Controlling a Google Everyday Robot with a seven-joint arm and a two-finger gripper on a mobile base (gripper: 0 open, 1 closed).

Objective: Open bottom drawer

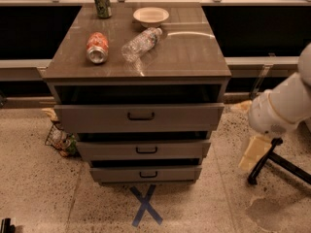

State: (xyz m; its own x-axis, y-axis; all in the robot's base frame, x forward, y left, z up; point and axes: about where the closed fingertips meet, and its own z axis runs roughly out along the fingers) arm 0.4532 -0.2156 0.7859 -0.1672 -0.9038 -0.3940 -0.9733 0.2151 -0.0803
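Grey-brown laminate covers a three-drawer cabinet (141,62) that stands in the middle of the camera view on a speckled floor (39,198). The bottom drawer (112,174) is the lowest front, low and wide, just above the floor, with a small dark bar handle (148,174) at its centre; a dark gap shows along its upper edge beneath the middle drawer (107,150). The top drawer (97,117) is taller, and a wide dark opening shows between it and the cabinet top. On that top a red soda can (97,47) lies on its side near the left edge, a clear plastic bottle (141,42) lies tilted just to its right, a pale bowl (151,16) sits behind the bottle, and a green can (102,1) stands upright at the back left. A blue tape cross (146,205) is stuck to the floor just in front of the bottom drawer. A wire basket (60,140) with some items in it sits on the floor by the cabinet's left side. At the right edge the robot's white arm (282,110) reaches in, and the cream-coloured gripper (253,152) hangs below it, well apart from the cabinet and level with the lower drawers, touching none of them; whether it is spread or pressed together I cannot tell. A black stand leg (272,157) crosses the floor behind it.
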